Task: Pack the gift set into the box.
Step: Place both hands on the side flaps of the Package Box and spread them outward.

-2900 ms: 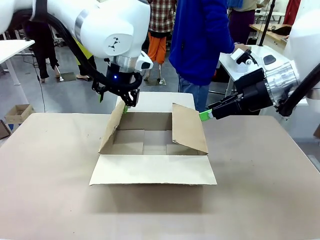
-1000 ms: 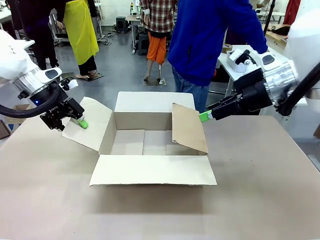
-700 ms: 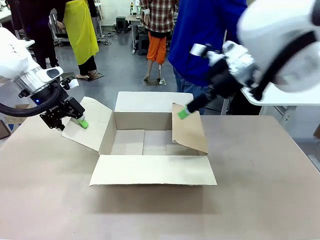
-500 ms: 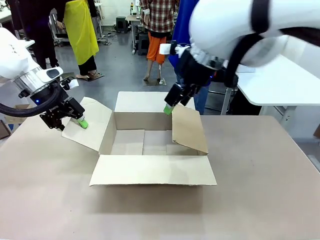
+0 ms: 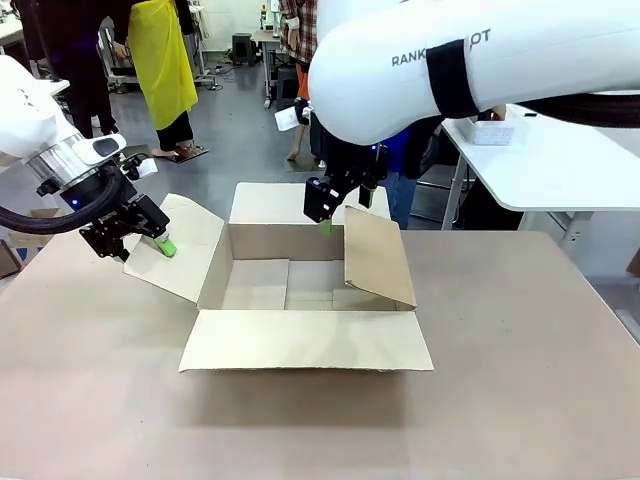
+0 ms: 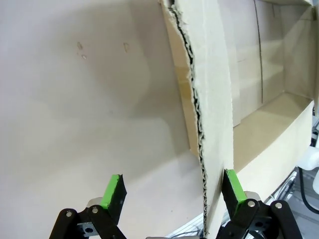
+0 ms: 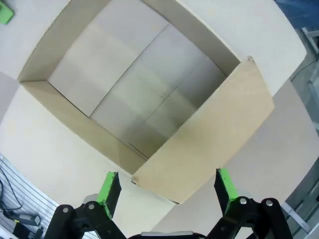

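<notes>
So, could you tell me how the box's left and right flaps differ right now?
The left flap is folded outward; the right flap leans in over the box. The left flap's edge sits between the fingers of the open left end effector; the right end effector hangs open near the right flap's far end. Both are plain brown cardboard.

Brown table [image 5: 520,400]; white side table [image 5: 560,165] far right; grey floor [image 5: 240,130] beyond.

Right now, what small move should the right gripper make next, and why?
Probably lower the open right gripper onto the far edge of the right flap and close. That flap leans inward over the box, while the left flap is already folded outward.
</notes>
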{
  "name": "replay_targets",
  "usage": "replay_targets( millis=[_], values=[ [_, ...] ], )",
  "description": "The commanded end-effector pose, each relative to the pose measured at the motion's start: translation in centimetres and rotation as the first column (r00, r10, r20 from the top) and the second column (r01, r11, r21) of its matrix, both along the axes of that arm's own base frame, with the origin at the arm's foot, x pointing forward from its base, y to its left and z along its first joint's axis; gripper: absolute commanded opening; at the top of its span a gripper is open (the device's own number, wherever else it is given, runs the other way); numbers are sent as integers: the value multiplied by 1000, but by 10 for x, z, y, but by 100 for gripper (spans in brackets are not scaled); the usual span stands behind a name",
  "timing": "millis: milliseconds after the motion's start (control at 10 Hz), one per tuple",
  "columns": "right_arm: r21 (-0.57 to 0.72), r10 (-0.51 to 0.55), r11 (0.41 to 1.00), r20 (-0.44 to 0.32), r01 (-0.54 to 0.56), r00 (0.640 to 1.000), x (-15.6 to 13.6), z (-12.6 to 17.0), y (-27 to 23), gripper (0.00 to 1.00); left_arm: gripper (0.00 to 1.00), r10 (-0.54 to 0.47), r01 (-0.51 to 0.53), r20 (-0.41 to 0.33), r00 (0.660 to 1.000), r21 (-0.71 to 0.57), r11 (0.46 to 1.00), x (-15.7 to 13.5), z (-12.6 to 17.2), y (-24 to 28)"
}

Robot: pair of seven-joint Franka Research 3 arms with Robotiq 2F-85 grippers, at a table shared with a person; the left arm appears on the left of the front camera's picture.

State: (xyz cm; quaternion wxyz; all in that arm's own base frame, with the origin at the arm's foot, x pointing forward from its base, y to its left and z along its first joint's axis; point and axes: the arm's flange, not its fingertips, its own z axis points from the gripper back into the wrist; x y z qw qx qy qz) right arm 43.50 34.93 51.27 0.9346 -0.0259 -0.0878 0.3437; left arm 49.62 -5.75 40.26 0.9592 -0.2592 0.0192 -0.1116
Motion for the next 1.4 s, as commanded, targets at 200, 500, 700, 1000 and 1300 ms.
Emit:
replay_targets(
  millis=[200,500,700,1000,1300],
  values=[
    [20,-268,963,45,267,962,4,-11,27,100,100,8,-8,-1,1000,12,1000,-2,2,1],
    [-50,-644,765,-18,642,765,23,-45,18,100,100,8,-8,-1,1000,12,1000,-2,2,1],
    [-30,-624,781,-2,623,782,39,-69,14,100,100,8,-8,-1,1000,12,1000,-2,2,1],
    [-125,-707,700,25,704,707,52,-94,1,100,100,8,-8,-1,1000,12,1000,-2,2,1],
    [-131,-692,709,55,693,719,53,-97,0,100,100,8,-8,-1,1000,12,1000,-2,2,1]
  ],
)
